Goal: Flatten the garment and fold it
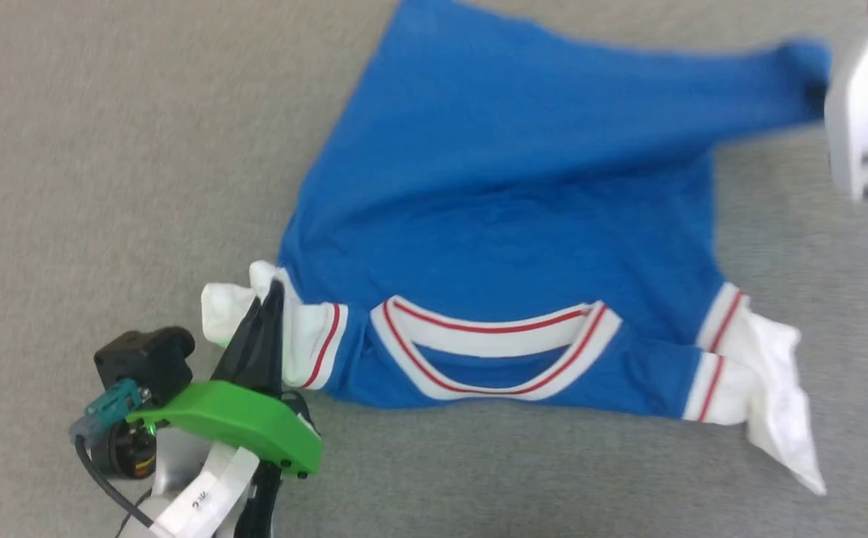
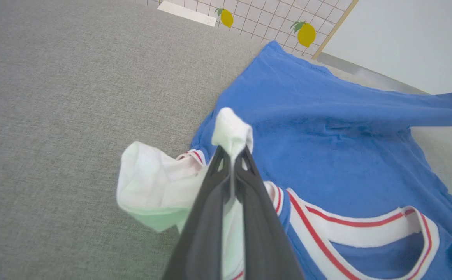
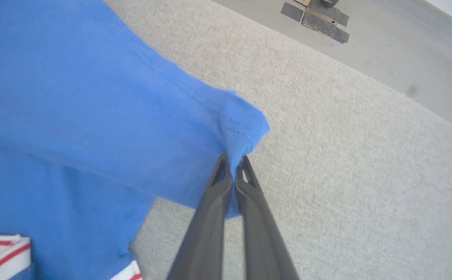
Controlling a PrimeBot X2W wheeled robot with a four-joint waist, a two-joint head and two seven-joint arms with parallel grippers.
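The garment (image 1: 508,187), a royal-blue T-shirt with white sleeves and red-and-white trim, lies on the grey surface with its striped collar (image 1: 493,351) toward me. My left gripper (image 1: 275,288) is shut on the bunched white sleeve at the lower left; in the left wrist view its fingertips (image 2: 232,152) pinch a fold of white cloth (image 2: 231,130). My right gripper (image 3: 233,159) is shut on a blue hem corner (image 3: 245,124), which it holds lifted and stretched toward the upper right of the head view (image 1: 807,67). The other white sleeve (image 1: 777,403) lies crumpled at the lower right.
Grey fabric surface (image 1: 105,149) spreads all around the garment. Past its far edge, the left wrist view shows a gridded panel with lemon pictures (image 2: 305,33). The right wrist view shows bare floor with dark flat pieces (image 3: 315,15) beyond the surface.
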